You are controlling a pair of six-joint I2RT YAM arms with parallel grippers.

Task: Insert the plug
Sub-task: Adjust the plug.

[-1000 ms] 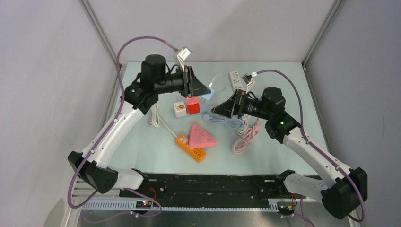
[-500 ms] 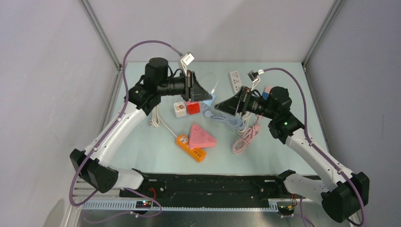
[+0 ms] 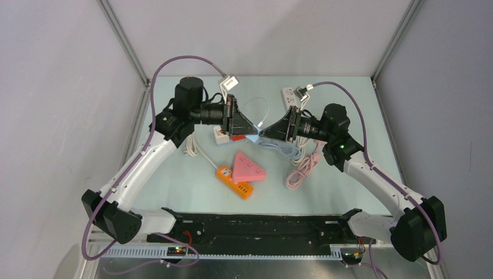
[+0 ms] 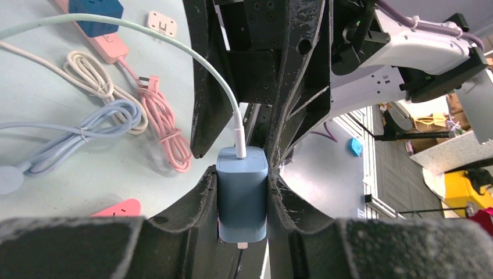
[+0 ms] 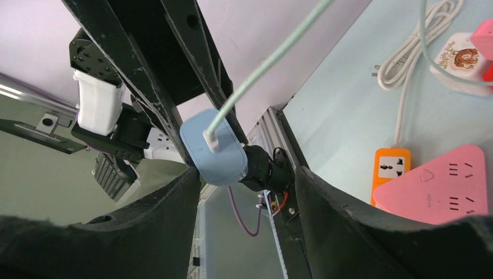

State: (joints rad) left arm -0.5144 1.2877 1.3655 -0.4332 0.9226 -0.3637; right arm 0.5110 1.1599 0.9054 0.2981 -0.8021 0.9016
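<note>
My left gripper (image 3: 249, 126) is shut on a blue charger plug (image 4: 242, 195), which has a pale green cable (image 4: 145, 35) in its outer end. The plug hangs in the air above the table middle. My right gripper (image 3: 268, 132) is open and faces the left one tip to tip. Its fingers (image 4: 203, 99) stand on either side of the plug's cable end. In the right wrist view the plug (image 5: 212, 148) sits just beyond my right gripper (image 5: 244, 189), near its left finger. A pink triangular power strip (image 3: 248, 168) and an orange power strip (image 3: 235, 183) lie below.
A white cube (image 3: 220, 135) and a red cube (image 3: 235, 137) sit under the left gripper. A white power strip (image 3: 289, 96) lies at the back. A pink cable (image 3: 302, 170), a lavender cable (image 3: 282, 148) and a white cable (image 3: 190, 148) lie coiled on the table.
The left gripper has moved toward the front of the table with the plug. The right gripper has closed part way, and the two now stand tip to tip.
</note>
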